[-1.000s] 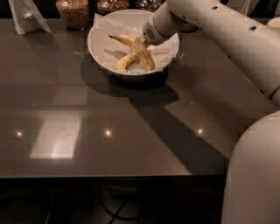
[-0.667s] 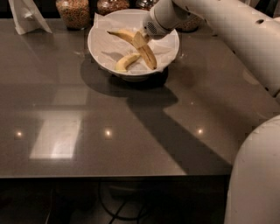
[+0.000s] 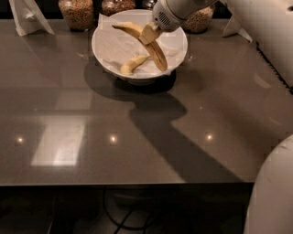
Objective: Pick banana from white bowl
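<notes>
From where I stand, the end effector point(image 3: 149, 33) hangs over the far side of the white bowl point(image 3: 94, 48). It comes in from the right at the end of the pale arm point(image 3: 183, 9). Its two fingers are pinched onto the banana point(image 3: 158, 55), gripping it roughly at mid-length.

The banana slants across the bowl. Its dark stem end points up and to the left, near the far rim, and its other end angles down to the right, toward the near-right wall. So one half shows on each side of the fingers, with the lower right half the longer stretch. I cannot tell whether that lower tip is touching the crinkled paper liner point(image 3: 112, 45) or sitting just above it.

A shorter banana point(image 3: 132, 65) lies on the liner toward the near side of the bowl. It is below and left of the gripped one, and the two look close but not clearly touching.

The bowl sits at the back of the dark glossy tabletop point(image 3: 91, 137) and throws a broad shadow toward me. Behind it stand glass jars of grain, one to the left point(image 3: 77, 13) and one to the right point(image 3: 199, 20). A folded white card point(image 3: 27, 18) stands at the far left corner
</notes>
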`<state>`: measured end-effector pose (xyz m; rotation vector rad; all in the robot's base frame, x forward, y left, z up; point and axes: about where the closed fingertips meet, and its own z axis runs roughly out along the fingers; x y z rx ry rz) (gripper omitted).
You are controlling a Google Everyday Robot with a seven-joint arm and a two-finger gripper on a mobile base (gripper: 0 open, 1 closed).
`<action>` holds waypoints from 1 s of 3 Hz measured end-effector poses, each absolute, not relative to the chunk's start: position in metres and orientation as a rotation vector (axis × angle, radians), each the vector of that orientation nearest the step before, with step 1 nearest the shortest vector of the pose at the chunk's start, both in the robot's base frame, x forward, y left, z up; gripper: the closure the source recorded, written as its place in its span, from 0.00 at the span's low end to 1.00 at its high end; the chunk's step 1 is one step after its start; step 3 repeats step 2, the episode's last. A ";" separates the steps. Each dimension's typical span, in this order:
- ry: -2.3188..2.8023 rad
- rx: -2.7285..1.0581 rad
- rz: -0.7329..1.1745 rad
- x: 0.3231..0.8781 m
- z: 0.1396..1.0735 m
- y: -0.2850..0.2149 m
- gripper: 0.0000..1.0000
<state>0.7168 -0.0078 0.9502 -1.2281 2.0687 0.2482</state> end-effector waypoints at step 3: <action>2.061 -1.366 0.219 0.695 0.978 -0.009 1.00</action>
